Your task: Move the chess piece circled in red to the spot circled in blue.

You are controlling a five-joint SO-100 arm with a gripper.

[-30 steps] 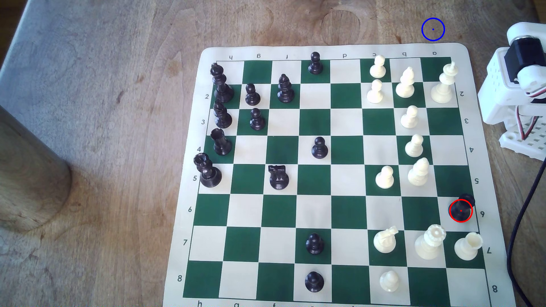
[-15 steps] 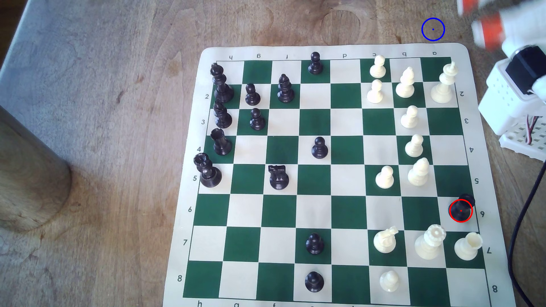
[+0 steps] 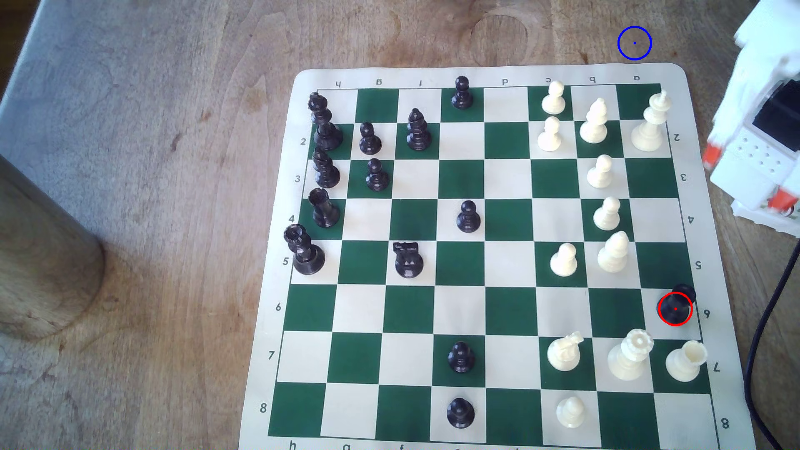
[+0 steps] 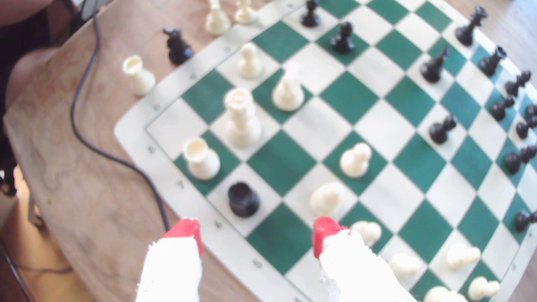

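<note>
Fingers: white arm's red-tipped fingers [image 4: 257, 232] spread apart, holding nothing, above the board's edge.
Piece: short black flat-topped chess piece [image 3: 676, 306] upright on a white edge square, red-ringed.
Spot: blue-ringed bare wooden desk patch [image 3: 634, 43] beyond the board's corner.

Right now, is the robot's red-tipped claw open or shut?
Open. In the wrist view the gripper has its two red fingertips wide apart with bare board between them, and the black chess piece stands untouched ahead.

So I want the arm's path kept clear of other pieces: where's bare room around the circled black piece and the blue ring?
The spot is bare wood beyond the board. The chess piece has empty squares toward the exterior view's left; the white rook and white queen crowd the next row. The gripper is open.
</note>
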